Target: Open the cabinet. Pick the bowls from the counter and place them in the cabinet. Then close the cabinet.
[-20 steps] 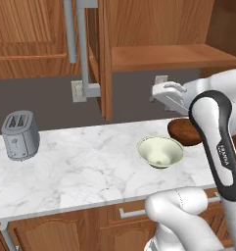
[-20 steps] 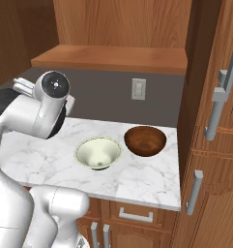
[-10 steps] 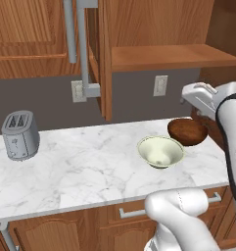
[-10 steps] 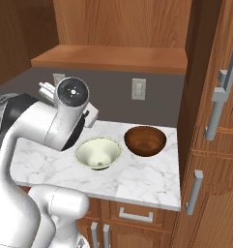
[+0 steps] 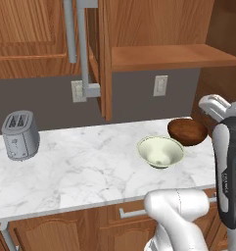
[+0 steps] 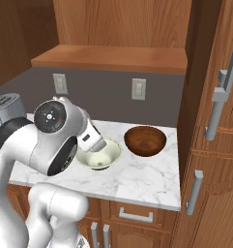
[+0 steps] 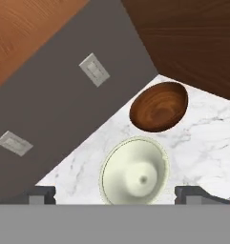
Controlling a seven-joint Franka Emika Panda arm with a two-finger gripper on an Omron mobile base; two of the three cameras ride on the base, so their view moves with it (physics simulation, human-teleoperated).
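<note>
Seen along the hand: gripper (image 7: 115, 194) with jaws spread wide, the two dark fingertips (image 7: 40, 194) far apart at the bottom edge, nothing held between them and nothing touched. Directly ahead, centred in the gap between the tips, the pale cream bowl (image 7: 134, 176), upright on the white marble counter (image 7: 202, 143). Whether the tips hang above the rim or level with it cannot be told from this angle; clear of the bowl, most likely.

Just beyond the cream bowl, the dark brown wooden bowl (image 7: 160, 106), also upright, very near its neighbour but seemingly not touching, close to the grey backsplash (image 7: 54, 114). Two pale wall outlets (image 7: 94, 69) on that backsplash.

From the left base view: cream bowl (image 5: 160, 151) toward the right of the counter (image 5: 80, 166), brown bowl (image 5: 187, 131) behind and to its right. Grey toaster (image 5: 20, 134) well apart at the far left of the slab. Above, the cabinet (image 5: 163, 29) standing open, its left door (image 5: 104, 59) swung edge-on toward the camera, long grey bar handle (image 5: 83, 44) showing, bare wooden shelf (image 5: 171, 56) inside.

From the right base view: cream bowl (image 6: 103, 156) partly hidden behind the arm, brown bowl (image 6: 145, 140) just right of it, shelf (image 6: 113, 57) overhead.
</note>
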